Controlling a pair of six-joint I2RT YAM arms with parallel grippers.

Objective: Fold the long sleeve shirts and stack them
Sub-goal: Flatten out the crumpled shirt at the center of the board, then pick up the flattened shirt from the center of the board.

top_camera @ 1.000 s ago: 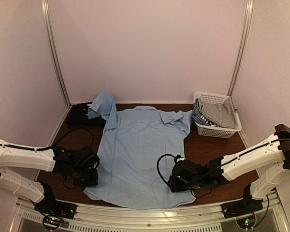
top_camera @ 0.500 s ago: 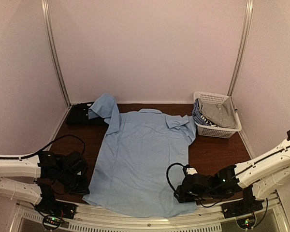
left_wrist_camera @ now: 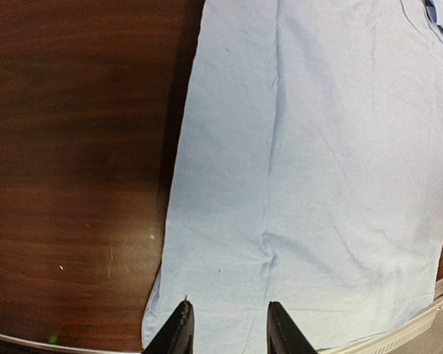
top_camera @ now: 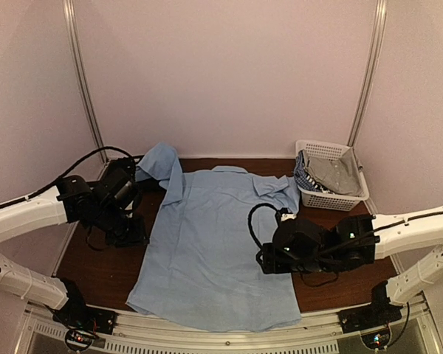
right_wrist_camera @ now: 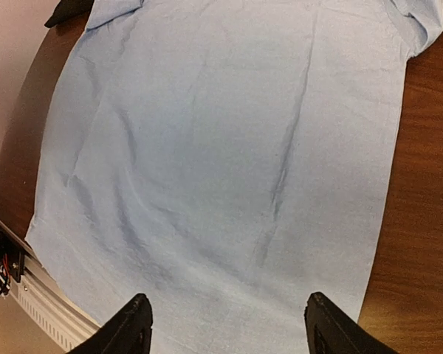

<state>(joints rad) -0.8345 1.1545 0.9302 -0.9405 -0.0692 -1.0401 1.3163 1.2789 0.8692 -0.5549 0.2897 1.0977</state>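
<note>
Dark wood tabletop (left_wrist_camera: 59,147) carries a white basket (top_camera: 332,200) holding crumpled grey and checked clothes (top_camera: 332,173), beyond your right hand (right_wrist_camera: 227,306). The light blue shirt (top_camera: 214,236) lies spread flat beneath both hands. Your right hand is released wide, and your left hand (left_wrist_camera: 229,317) is parted and empty.

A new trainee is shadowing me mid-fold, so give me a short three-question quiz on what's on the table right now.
1. True or false: the light blue collared cloth shirt lies spread out on the dark brown wooden table.
2. The white plastic lattice basket stands at the table's: A) far right corner, B) far left corner, C) near edge.
3. Is the left gripper or the right gripper holding cloth?
Key: 1 true. 2 A. 3 No; both are open and empty.
</note>
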